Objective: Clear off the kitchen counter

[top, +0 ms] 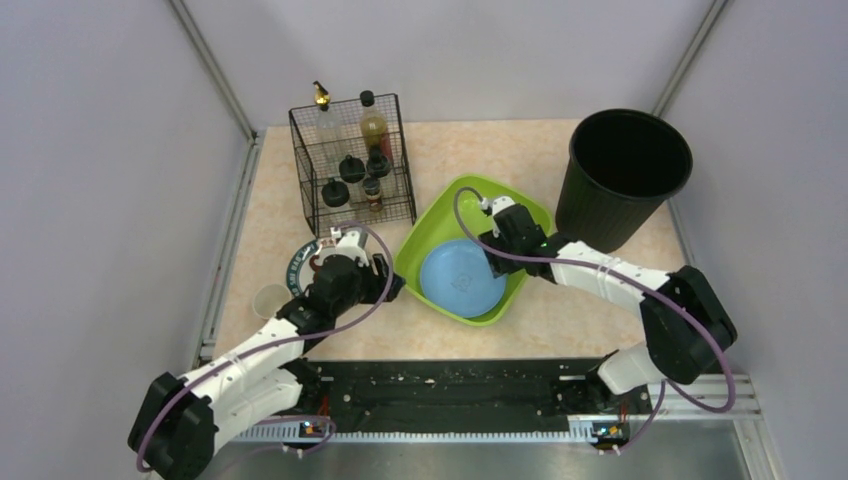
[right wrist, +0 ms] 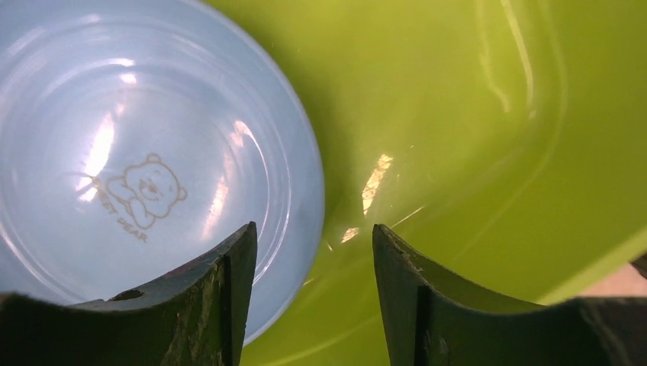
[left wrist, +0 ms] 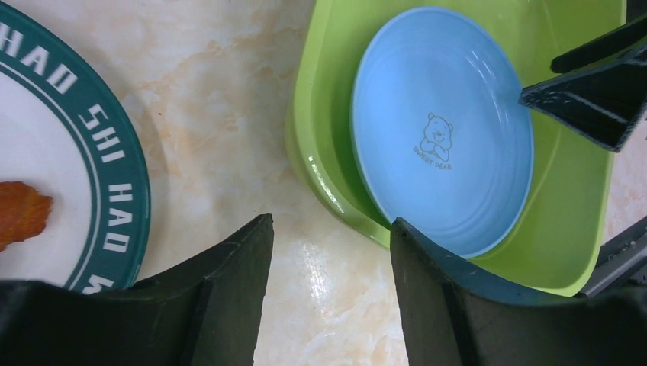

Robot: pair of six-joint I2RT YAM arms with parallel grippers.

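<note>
Here the green tub (top: pixel 438 228) holds a blue plate (top: pixel 460 278); left hand (left wrist: pixel 329 229), right hand (right wrist: pixel 313 232) agape.

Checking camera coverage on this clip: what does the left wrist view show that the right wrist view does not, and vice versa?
Left wrist only: the white round plate with a dark green lettered rim, an orange-brown food scrap on it, a broad stretch of the beige marbled kitchen counter, the open left gripper. Right wrist only: nothing new. Both: the round light blue bear-print plate lying in the lime-green square plastic basin, and the open right gripper.
</note>
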